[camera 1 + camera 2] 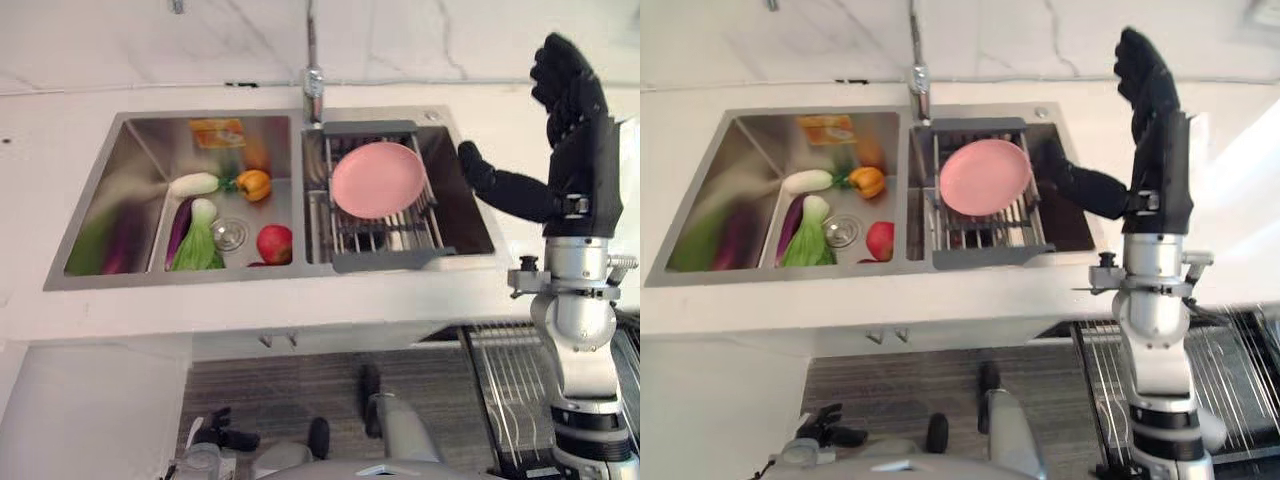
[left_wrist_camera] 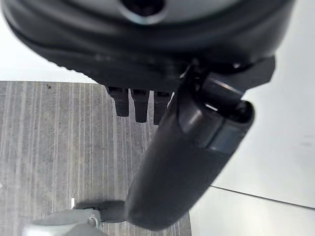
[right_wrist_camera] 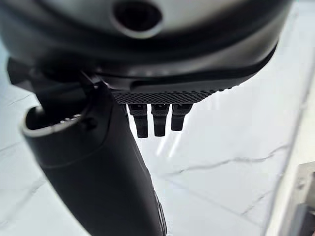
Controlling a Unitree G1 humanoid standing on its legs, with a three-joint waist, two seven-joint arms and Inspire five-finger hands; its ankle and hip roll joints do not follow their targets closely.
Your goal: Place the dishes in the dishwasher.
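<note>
A round pink plate (image 1: 378, 179) lies tilted on a grey drying rack (image 1: 385, 260) set across the right basin of the steel sink (image 1: 75, 280). My right hand (image 1: 575, 130) is raised above the counter just right of that basin, open, its fingers pointing forward and slightly up and its thumb stretched toward the plate without touching it. In the right wrist view the right hand (image 3: 93, 172) holds nothing, with marble wall beyond it. My left hand (image 1: 215, 432) hangs low by the floor in front of the cabinet. The left wrist view shows the left hand (image 2: 182, 167) open and empty over striped flooring.
The left basin holds a white radish (image 1: 195, 184), a yellow pepper (image 1: 254, 184), a bok choy (image 1: 200, 240), an eggplant (image 1: 180, 225) and a red fruit (image 1: 275, 243). A faucet (image 1: 313, 85) stands behind the divider. A pulled-out dishwasher wire rack (image 1: 515, 385) sits below the counter at the right.
</note>
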